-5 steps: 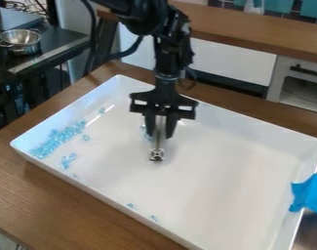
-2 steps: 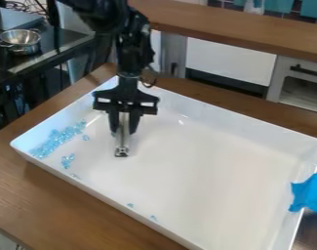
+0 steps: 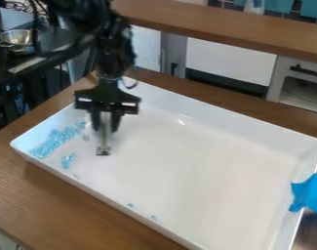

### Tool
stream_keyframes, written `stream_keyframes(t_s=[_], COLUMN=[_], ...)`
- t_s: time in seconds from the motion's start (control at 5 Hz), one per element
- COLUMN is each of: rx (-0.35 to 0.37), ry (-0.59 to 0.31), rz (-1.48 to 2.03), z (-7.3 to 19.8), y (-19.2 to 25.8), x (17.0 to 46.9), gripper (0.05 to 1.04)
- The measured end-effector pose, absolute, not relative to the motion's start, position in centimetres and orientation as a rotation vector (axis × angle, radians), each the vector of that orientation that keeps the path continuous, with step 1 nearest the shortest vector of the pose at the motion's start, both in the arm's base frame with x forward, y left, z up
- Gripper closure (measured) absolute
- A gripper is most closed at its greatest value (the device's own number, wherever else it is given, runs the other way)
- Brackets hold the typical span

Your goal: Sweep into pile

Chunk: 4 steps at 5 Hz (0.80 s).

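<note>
Fingers (image 3: 105,124) clamped on metal tool (image 3: 103,142); main bead pile (image 3: 52,142) to left, small cluster (image 3: 67,160) left and nearer; leftward sweep probably next.

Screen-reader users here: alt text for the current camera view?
A pincer on a black robot arm grips a narrow metal tool in a white tray, beside pale-blue pieces clustered at view left; two strays lie by the near edge.

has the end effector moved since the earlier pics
Yes, the end effector has moved left in the view, away from the blue object on the tray's right side and closer to the large cluster of blue pieces.
</note>
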<state>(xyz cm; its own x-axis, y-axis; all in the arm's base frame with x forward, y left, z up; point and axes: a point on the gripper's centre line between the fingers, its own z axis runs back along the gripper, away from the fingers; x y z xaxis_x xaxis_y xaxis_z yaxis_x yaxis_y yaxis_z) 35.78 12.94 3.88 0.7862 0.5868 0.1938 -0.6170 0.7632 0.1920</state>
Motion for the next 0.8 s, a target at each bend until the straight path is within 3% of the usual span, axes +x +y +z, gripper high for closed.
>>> stream_keyframes(t_s=[0.4, 0.6, 0.8], rx=[0.302, 0.166, -0.001], ry=[-0.066, -0.094, -0.092], rz=[0.669, 0.641, 0.555], z=[4.3, 6.8, 8.9], y=[13.8, 12.3, 8.1], x=[34.6, 34.8, 35.4], gripper=[0.713, 0.713, 0.713])
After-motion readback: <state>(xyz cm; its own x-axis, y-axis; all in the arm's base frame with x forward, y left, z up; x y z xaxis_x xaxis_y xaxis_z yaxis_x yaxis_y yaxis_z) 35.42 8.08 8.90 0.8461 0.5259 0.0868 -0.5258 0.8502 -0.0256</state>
